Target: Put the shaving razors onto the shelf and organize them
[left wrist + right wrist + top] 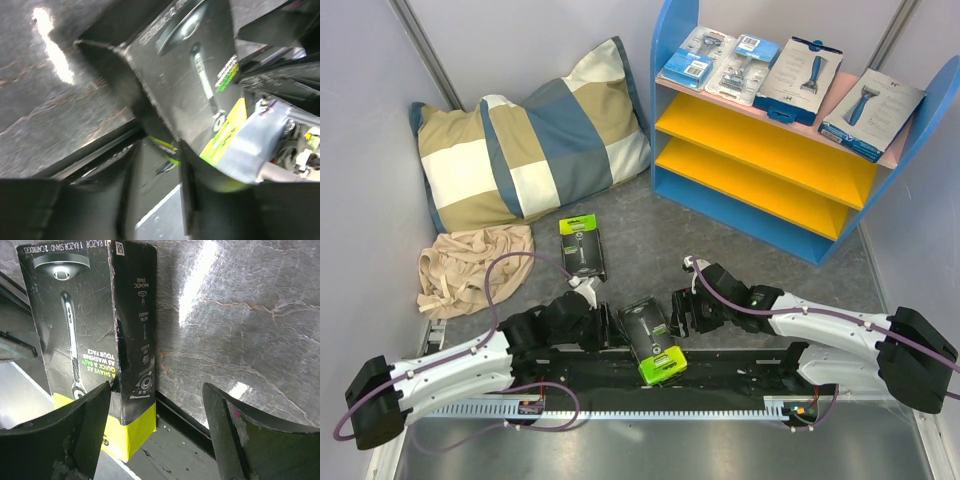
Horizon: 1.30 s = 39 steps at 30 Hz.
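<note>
black-and-lime razor box (pixel 653 342) on the surface (pixel 640 230) between both tools; right tool (pixel 157 390) released, fingers spread beside it; left tool (pixel 607 325) touching it, grip indiscernible.

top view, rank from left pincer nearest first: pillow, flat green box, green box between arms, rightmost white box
1. green box between arms, beside it
2. flat green box, just ahead
3. pillow, back left
4. rightmost white box, shelf top
</note>
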### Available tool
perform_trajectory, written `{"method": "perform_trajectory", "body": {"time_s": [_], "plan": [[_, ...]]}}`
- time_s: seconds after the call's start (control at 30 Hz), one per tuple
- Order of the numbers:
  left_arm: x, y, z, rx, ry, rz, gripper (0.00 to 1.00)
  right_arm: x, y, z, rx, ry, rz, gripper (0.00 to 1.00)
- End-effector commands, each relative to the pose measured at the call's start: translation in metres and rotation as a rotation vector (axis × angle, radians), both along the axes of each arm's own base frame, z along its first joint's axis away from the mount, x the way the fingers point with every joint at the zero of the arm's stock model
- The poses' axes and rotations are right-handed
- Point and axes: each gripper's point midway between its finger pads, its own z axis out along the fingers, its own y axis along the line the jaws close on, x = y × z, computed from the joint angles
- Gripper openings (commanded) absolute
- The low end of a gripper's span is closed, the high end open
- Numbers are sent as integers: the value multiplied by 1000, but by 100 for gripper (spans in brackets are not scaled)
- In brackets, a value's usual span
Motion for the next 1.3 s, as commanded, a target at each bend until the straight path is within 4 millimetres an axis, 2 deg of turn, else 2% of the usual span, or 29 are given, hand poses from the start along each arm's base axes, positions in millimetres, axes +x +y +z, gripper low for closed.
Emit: {"method": "perform_trajectory", "body": {"time_s": [0.0,0.07,0.17,0.4,0.53,0.6,0.67,0.7,0.73,0.83,0.97,1.27], "plan": [[-5,8,-5,39,33,16,60,2,5,1,10,-9,5,82],[-6,10,-7,46,37,16,68,2,6,2,11,-11,11,82],[-7,11,-8,41,41,24,72,3,7,1,6,-8,12,82],[-11,12,-13,-3,77,73,73,1,10,-4,8,9,22,82],[-11,12,-23,-31,89,99,73,-1,12,-5,19,18,34,82],[-7,6,-20,-68,77,118,73,-1,15,-4,32,20,38,82],[-4,6,-26,-69,78,138,73,-5,17,-4,48,35,44,82],[0,1,-21,-95,63,142,73,-4,18,-4,59,36,43,82],[-1,1,-26,-85,70,143,73,-6,19,-4,63,41,45,82],[1,-8,-16,-120,34,128,73,-7,18,-6,59,46,46,81],[-6,-17,2,-174,-10,80,72,-7,15,-10,47,47,42,81],[-8,-25,33,-267,-125,78,72,-9,13,-16,41,57,35,80]]}}
